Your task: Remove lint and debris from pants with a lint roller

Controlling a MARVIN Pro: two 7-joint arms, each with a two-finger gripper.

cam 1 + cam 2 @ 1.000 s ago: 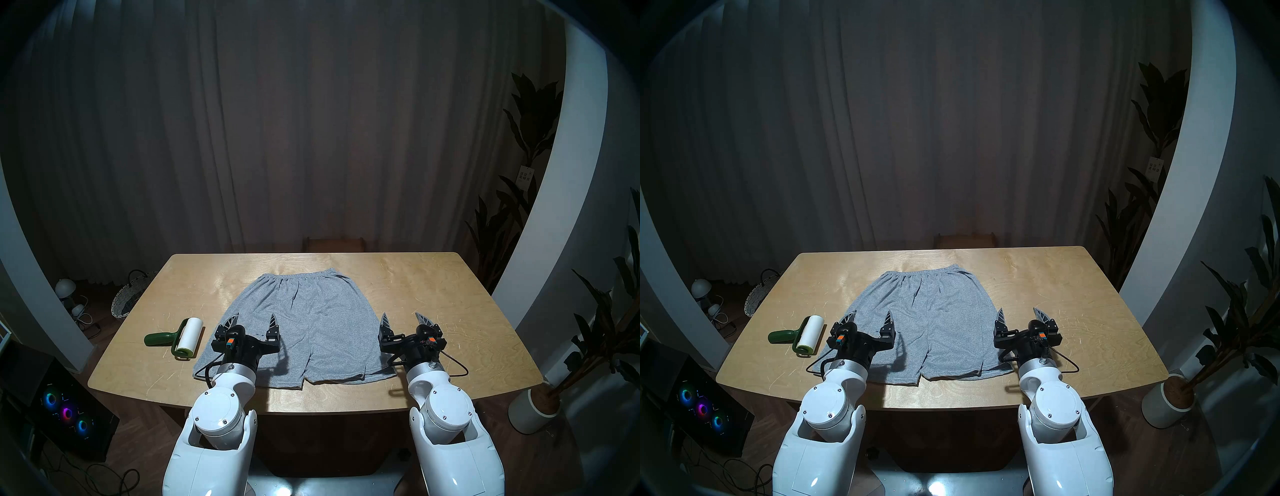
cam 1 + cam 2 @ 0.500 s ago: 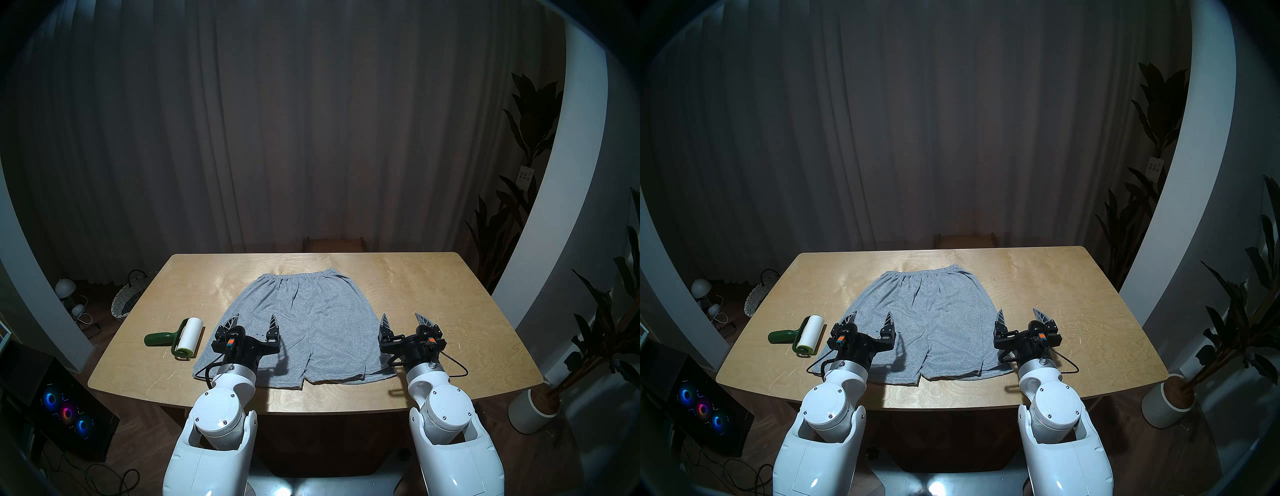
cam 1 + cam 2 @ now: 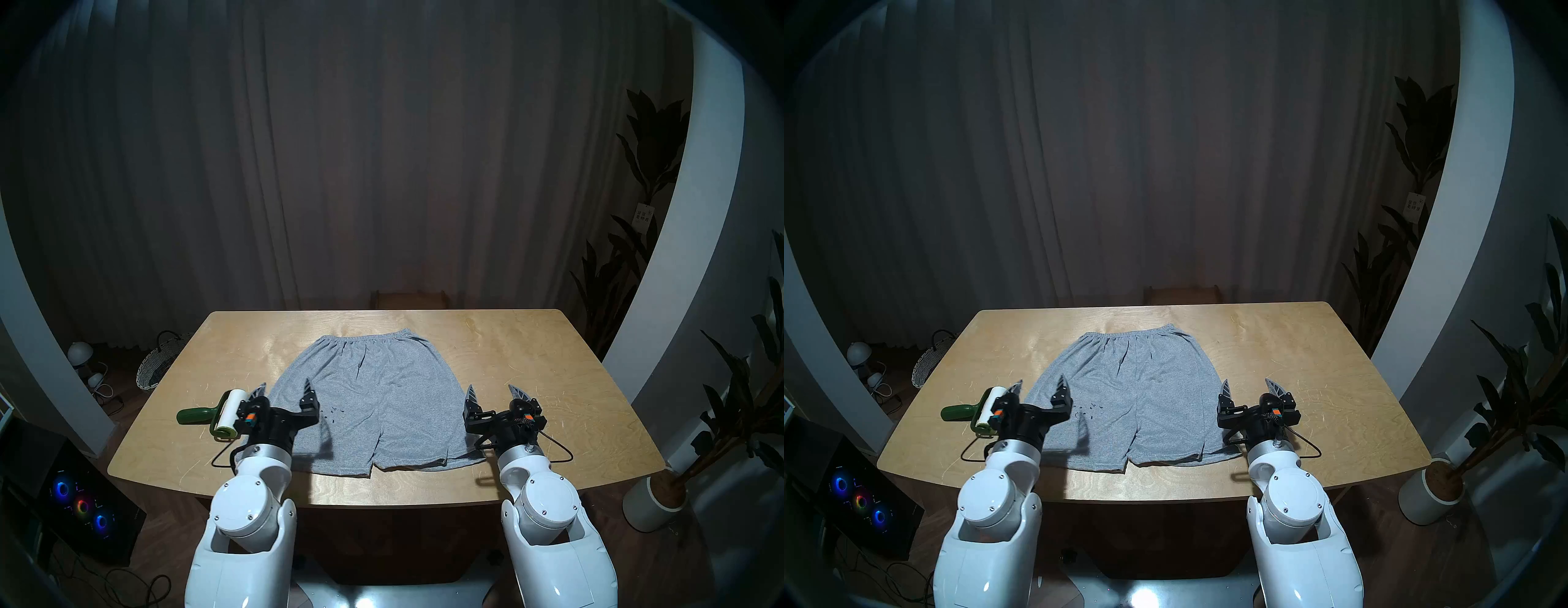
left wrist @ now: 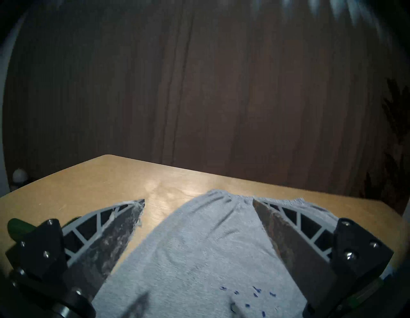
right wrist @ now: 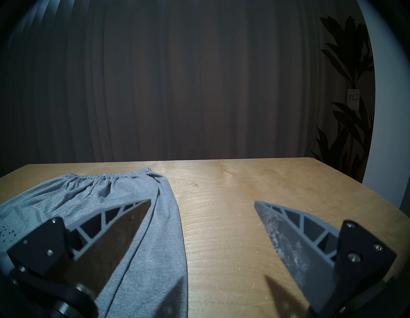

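Grey shorts laid flat on the worktop, both grippers empty.

The left gripper (image 3: 285, 384), jaws spread, hovers over the left edge of the shorts (image 3: 382, 395), beside the lint roller (image 3: 214, 414) lying on the worktop (image 3: 551, 382). Dark specks (image 3: 333, 414) dot the left leg. The right gripper (image 3: 494, 388), jaws spread, hovers at the right leg's outer edge.

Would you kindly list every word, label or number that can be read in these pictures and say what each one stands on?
"日日是好日": my reading of the small characters on the white paper tag hanging on the plant, seen from the right wrist camera; the strokes are tiny, so not certain.
The same tag in both head views: too small to read.
No other text shows.
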